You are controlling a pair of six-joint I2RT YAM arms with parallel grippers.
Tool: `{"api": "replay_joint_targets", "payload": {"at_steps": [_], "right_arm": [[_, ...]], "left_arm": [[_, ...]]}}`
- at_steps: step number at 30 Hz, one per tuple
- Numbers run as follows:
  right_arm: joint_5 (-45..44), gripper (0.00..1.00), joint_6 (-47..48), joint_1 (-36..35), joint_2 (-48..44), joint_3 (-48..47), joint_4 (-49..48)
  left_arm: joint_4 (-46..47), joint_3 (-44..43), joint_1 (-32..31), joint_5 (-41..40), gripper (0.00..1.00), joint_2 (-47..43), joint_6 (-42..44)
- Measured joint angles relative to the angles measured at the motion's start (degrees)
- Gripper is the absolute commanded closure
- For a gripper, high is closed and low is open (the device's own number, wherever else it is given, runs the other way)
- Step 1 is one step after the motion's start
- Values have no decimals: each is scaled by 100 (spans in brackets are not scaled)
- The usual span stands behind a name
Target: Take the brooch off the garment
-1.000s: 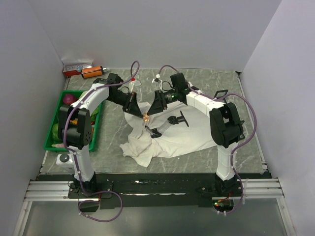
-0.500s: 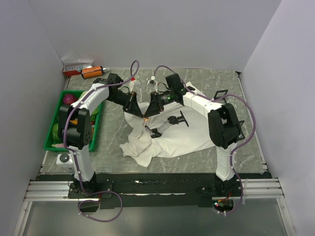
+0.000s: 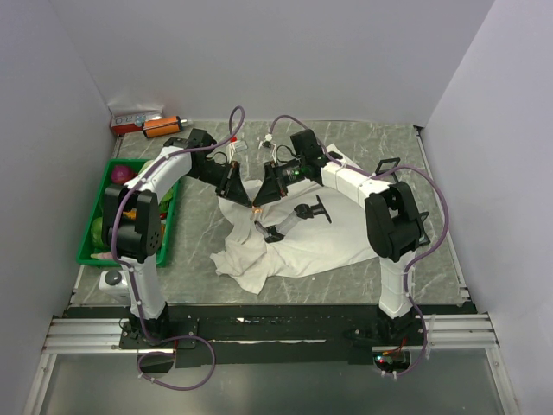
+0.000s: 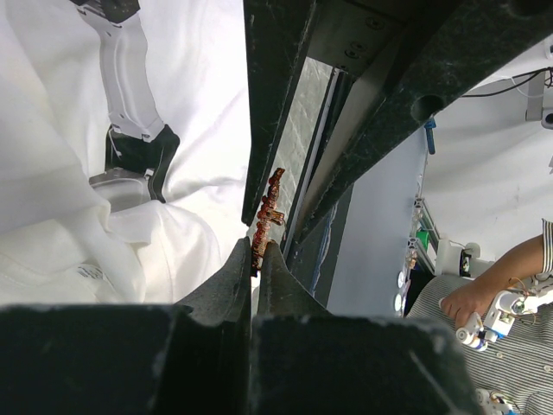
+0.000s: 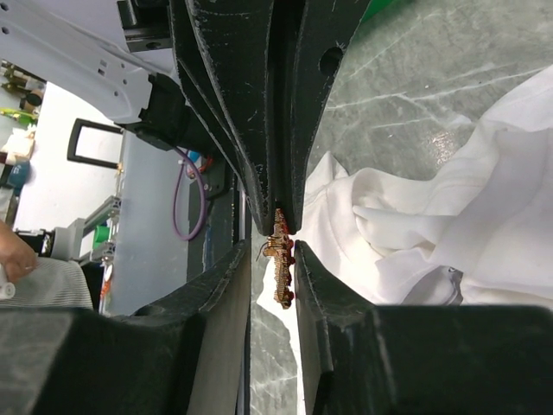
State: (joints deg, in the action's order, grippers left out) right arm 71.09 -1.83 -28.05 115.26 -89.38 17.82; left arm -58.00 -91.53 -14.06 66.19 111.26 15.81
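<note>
Green bin [image 3: 84,249] sits well left, out of play. Left claw [image 4: 256,252] is pinched tight on one end of the brooch [image 4: 269,212], over the far-left part of the garment [image 3: 320,246]. Right claw [image 5: 273,251] faces it tip to tip, its jaws slightly apart and straddling the same brooch.

Step in hand, we judge: passing the brooch from left claw to right. It has left the cloth. Next move calls for the right claw to close on the brooch. Bare surface [image 3: 432,233] leftward gives room.
</note>
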Motion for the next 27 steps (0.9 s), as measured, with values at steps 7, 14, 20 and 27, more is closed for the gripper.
{"api": "replay_joint_targets", "payload": {"at_steps": [7, 14, 20, 27], "right_arm": [[-57, 71, 26, -26, 0, -9, 31], [-157, 75, 83, -52, 0, -63, 94], [-188, 77, 195, -68, 0, -72, 116], [-273, 79, 284, -90, 0, -138, 219]], "left_arm": [[-11, 0, 0, 9, 99, 0, -2], [-11, 0, 2, 22, 99, 0, -2], [-17, 0, 11, 20, 99, 2, -2], [-15, 0, 24, 20, 99, 2, -2]]}}
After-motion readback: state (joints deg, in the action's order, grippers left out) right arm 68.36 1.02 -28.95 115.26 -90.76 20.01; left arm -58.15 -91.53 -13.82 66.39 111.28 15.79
